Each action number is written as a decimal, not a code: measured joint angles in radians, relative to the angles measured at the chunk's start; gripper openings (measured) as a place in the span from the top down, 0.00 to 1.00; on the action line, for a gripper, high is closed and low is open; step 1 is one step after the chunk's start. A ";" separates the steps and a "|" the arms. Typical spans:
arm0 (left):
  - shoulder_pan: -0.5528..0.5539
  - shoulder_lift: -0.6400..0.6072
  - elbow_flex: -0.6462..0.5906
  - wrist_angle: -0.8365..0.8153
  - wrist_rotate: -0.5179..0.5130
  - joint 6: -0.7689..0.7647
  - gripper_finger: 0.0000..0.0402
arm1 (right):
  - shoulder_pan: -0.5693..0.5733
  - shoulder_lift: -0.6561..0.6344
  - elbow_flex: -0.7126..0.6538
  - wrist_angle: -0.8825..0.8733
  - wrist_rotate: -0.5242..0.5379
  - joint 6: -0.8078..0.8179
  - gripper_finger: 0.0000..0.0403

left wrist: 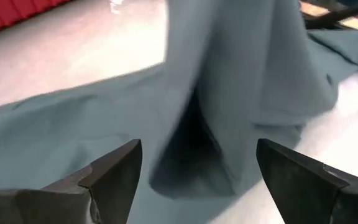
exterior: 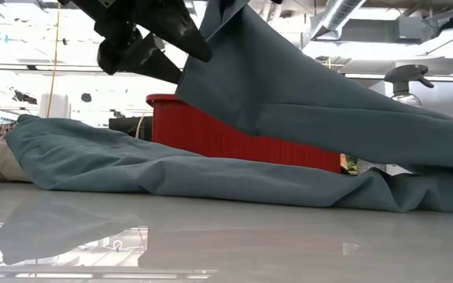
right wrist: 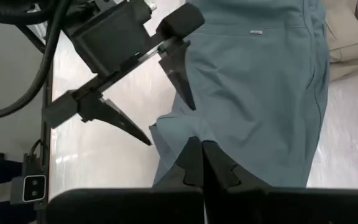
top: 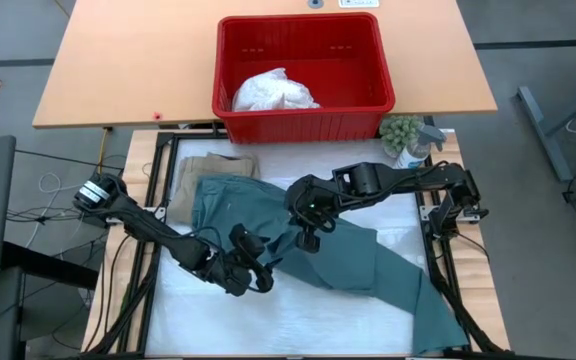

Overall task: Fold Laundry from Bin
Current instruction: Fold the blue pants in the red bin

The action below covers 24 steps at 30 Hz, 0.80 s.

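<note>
Teal cloth garment [top: 348, 255] lies spread on the white surface [top: 298, 330], one edge pinched and lifted by the right gripper [top: 308, 240], jaws pressed together, seemingly to start a fold. The left gripper [top: 253, 268] waits beside it, jaws spread. White laundry [top: 273, 92] remains in the red bin [top: 303, 120] at the far side

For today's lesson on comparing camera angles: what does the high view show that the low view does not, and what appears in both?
Only the high view shows the white garment inside the red bin and the right gripper shut on the teal cloth. Only the low view shows the lifted teal cloth hanging clear of the table, with room shelving behind. Both show the teal garment, the bin's red wall and the open left gripper.
</note>
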<state>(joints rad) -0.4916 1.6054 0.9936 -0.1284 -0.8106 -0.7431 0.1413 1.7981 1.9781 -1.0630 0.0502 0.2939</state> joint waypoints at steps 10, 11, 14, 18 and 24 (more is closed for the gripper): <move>0.029 0.000 0.000 0.008 -0.014 -0.004 0.24 | 0.000 0.000 0.000 0.004 -0.002 -0.004 0.97; 0.032 0.000 0.000 0.022 -0.007 0.002 0.24 | 0.000 0.000 0.000 0.004 -0.002 -0.004 0.97; 0.047 0.000 0.000 0.031 0.015 0.011 0.24 | 0.000 0.000 0.000 0.005 -0.002 -0.005 0.97; 0.077 0.000 0.000 0.026 0.089 0.007 0.26 | 0.000 0.000 0.000 0.005 -0.002 -0.005 0.97; 0.106 0.000 0.000 -0.033 0.112 -0.013 0.50 | 0.000 0.000 0.000 0.011 -0.002 -0.007 0.97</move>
<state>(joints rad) -0.3858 1.6054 0.9936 -0.1610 -0.6990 -0.7564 0.1413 1.7981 1.9781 -1.0520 0.0483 0.2871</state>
